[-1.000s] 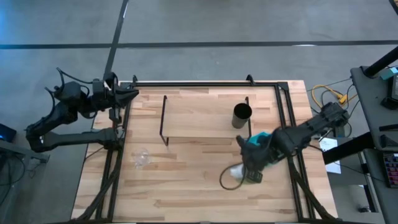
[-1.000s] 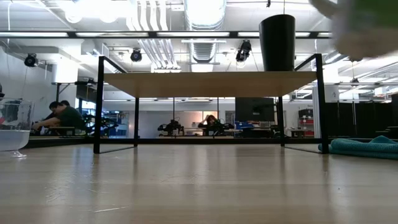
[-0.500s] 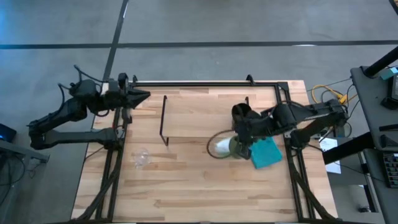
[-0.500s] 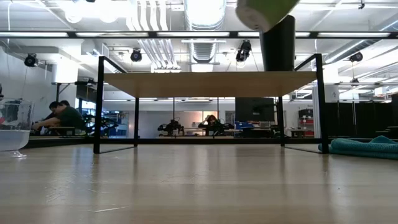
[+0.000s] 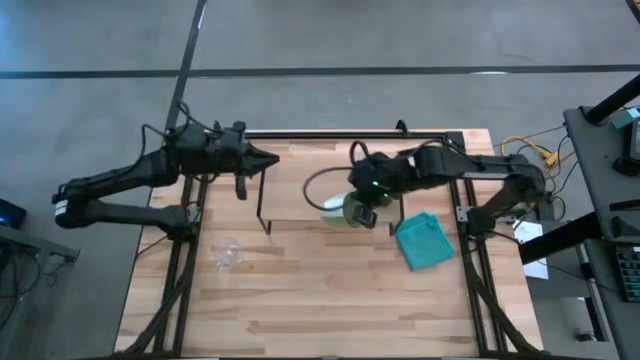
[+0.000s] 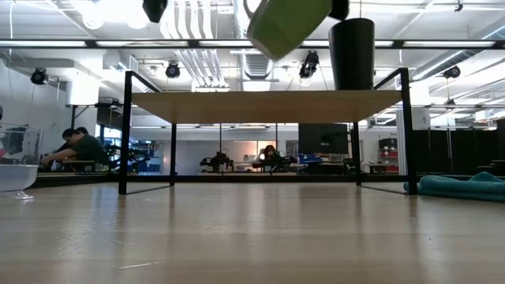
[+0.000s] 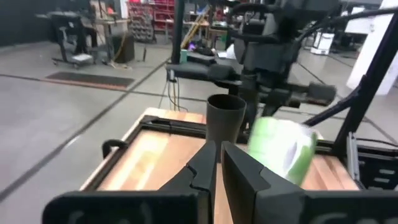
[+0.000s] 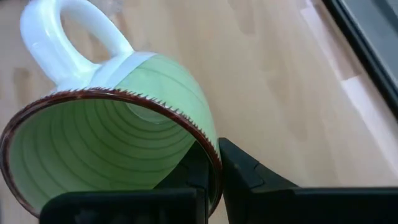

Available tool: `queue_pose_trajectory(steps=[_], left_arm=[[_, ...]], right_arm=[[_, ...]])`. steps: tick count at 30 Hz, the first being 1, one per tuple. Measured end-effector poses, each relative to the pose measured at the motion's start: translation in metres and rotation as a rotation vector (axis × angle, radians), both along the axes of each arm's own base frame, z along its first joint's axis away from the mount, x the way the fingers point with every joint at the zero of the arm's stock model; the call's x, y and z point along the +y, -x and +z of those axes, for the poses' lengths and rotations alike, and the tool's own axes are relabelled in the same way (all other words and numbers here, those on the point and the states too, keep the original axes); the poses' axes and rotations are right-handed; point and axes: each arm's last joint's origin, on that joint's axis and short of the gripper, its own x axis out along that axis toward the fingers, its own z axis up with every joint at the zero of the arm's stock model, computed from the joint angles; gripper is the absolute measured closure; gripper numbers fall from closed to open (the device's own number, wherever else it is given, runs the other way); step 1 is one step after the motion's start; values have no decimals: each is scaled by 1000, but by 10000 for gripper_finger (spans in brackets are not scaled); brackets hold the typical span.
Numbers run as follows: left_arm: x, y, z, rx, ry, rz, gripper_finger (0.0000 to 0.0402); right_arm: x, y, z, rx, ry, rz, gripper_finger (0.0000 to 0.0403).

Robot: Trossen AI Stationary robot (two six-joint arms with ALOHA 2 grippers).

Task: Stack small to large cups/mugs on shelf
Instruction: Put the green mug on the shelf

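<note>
The black cup [image 5: 389, 180] stands on the shelf [image 5: 300, 190], at its right end; the mug [image 5: 355, 211] hangs above the shelf's front edge; the glass cup [image 5: 228, 254] sits on the table [image 5: 300, 300] front-left of the shelf; the cloth [image 5: 424, 241] lies front-right.

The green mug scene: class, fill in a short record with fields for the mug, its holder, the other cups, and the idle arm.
green mug: tilted, in the air over the shelf
holder: right gripper, clamped on the mug's rim
black cup: upright on the shelf
glass cup: on the table, left of the shelf
left gripper: shut, empty, near the shelf's left end
</note>
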Motion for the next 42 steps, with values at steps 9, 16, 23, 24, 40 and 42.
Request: queue_pose_trajectory(steps=[9, 16, 23, 24, 40, 42], left_arm=[[4, -25, -6, 8, 24, -124, 391], [5, -34, -13, 38, 40, -178, 391], [5, -38, -18, 57, 51, -219, 391], [5, -39, -18, 57, 52, -223, 391], [8, -56, -44, 148, 106, -301, 391], [8, -62, -50, 169, 116, -310, 391]], right_arm=[[-26, -29, 16, 82, 44, 3, 390], [-46, -34, 27, 186, -39, 9, 390], [-58, -52, 15, 225, -81, 64, 390], [-60, -54, 13, 232, -82, 58, 390], [-67, -51, 15, 229, -88, 27, 390], [-66, -51, 15, 229, -88, 28, 390]])
